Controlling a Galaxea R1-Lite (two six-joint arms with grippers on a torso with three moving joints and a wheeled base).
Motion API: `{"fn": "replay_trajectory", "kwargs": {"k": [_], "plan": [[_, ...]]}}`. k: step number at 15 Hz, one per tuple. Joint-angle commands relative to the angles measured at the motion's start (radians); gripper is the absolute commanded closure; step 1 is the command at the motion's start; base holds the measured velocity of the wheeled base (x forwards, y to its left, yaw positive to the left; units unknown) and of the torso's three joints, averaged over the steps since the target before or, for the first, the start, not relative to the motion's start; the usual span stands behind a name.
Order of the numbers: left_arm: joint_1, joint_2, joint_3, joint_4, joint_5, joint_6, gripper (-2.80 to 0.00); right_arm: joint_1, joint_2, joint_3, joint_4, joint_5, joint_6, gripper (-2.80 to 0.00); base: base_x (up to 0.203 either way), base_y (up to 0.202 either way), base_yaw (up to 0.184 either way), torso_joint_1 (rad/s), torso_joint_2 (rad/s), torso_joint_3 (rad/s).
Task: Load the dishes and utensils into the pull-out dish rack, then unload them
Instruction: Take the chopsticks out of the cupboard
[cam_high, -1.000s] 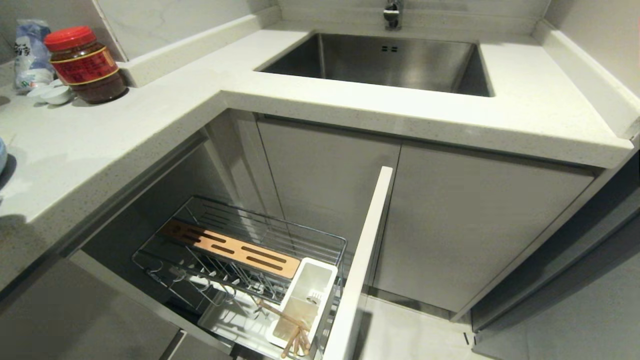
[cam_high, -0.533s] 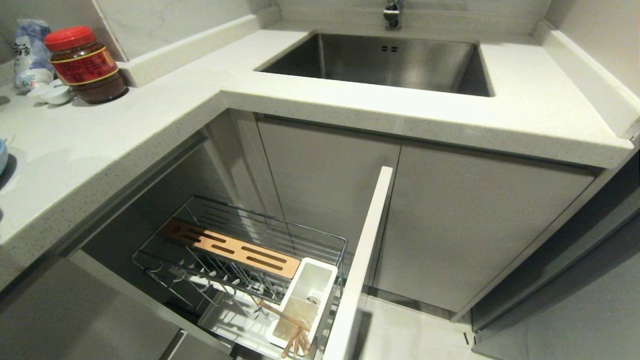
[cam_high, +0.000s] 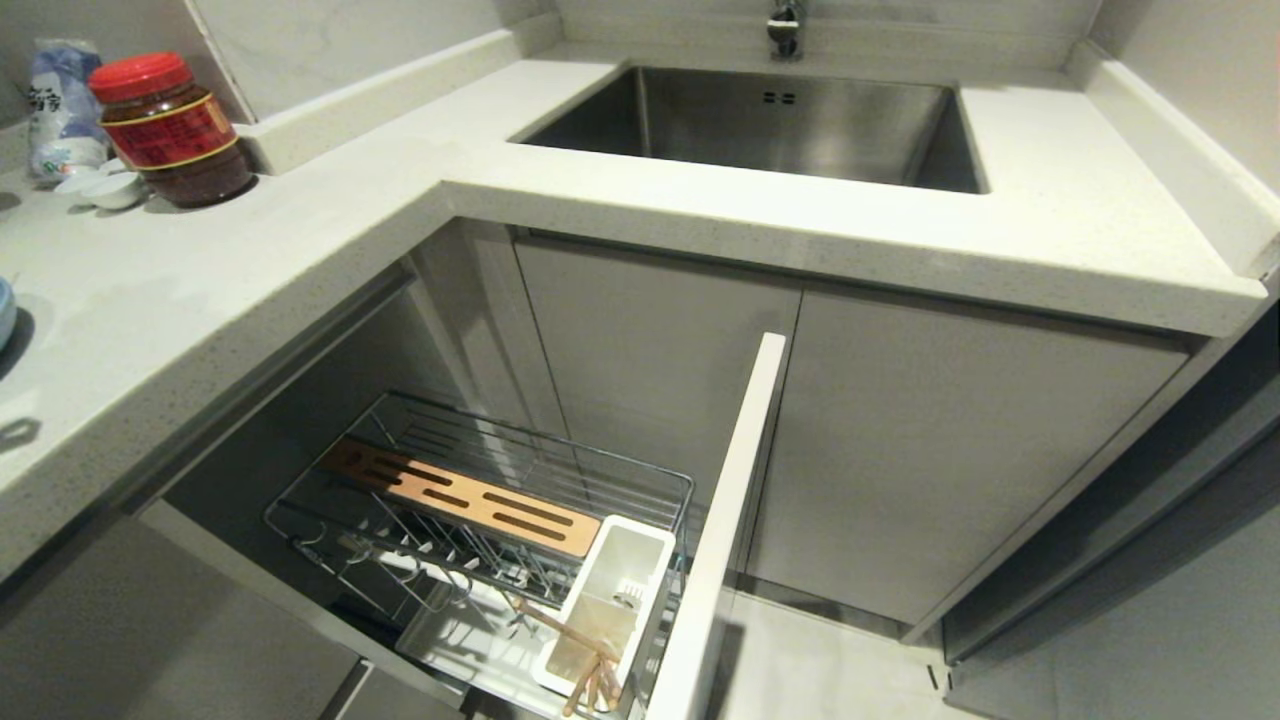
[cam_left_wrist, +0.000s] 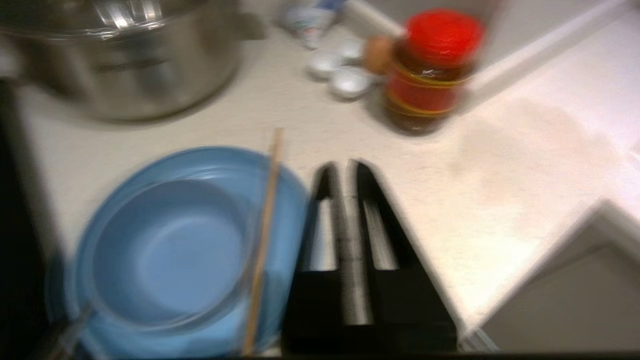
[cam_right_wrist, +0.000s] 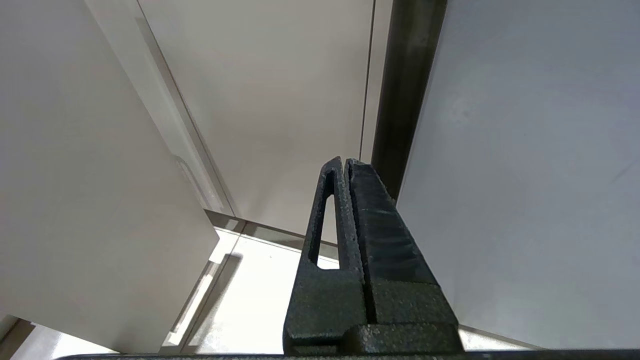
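My left gripper (cam_left_wrist: 343, 167) has its two black fingers nearly closed with nothing between them, held above the pale countertop (cam_left_wrist: 500, 165) just beside the dishes. Right next to the fingers sits the light blue bowl (cam_left_wrist: 167, 250), nested in the light blue plate (cam_left_wrist: 287, 210), whose rim shows all around it. One light-wood chopstick (cam_left_wrist: 263, 240) lies across the bowl and plate, close to my fingertips but not touching them. At the plate's near edge there is a dim metallic streak which may be the spoon; I cannot tell through the blur. Farther out on the same counter stand a big steel pot (cam_left_wrist: 125, 60), a red-lidded jar (cam_left_wrist: 430, 70) of dark sauce, and three tiny white dishes (cam_left_wrist: 340, 72) beside the jar. My right gripper (cam_right_wrist: 344, 165) is closed and empty, hanging low in front of plain grey cabinet doors (cam_right_wrist: 280, 100), over a light floor. From my head I see neither arm. The pull-out dish rack (cam_high: 480, 500) stands drawn out below the counter's corner, its flat white front panel (cam_high: 725, 520) edge-on toward me. The slotted wooden bar (cam_high: 470, 497) runs along the wire basket, and the white utensil box (cam_high: 608, 610) sits at the end nearest the panel, with a few brown sticks (cam_high: 592, 672) leaning out of its near end. The steel sink (cam_high: 770, 120) lies beyond, set into the counter.
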Motion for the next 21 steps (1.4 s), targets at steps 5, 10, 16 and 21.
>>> {"fn": "replay_trajectory", "kwargs": {"k": [5, 10, 16, 21], "plan": [[-0.408, 0.057, 0.107, -0.006, -0.025, -0.155, 0.00, 0.000, -0.001, 0.026, -0.001, 0.000, 0.000, 0.00, 0.000, 0.000, 0.000, 0.000, 0.00, 0.000], [-0.516, 0.239, 0.055, 0.373, -0.201, -0.316, 0.00, 0.000, -0.001, 0.026, 0.000, 0.000, 0.000, 0.00, 0.000, 0.000, 0.000, 0.000, 0.00, 0.000], [-0.562, 0.464, -0.057, 0.891, -0.421, -0.311, 0.00, 0.000, -0.001, 0.026, -0.001, 0.000, 0.000, 0.00, 0.000, 0.000, 0.000, 0.000, 0.00, 0.000], [-0.555, 0.644, -0.069, 0.975, -0.627, -0.218, -2.80, 0.000, -0.001, 0.026, 0.000, 0.000, 0.000, 0.00, 0.000, 0.000, 0.000, 0.000, 0.00, 0.000]]}}
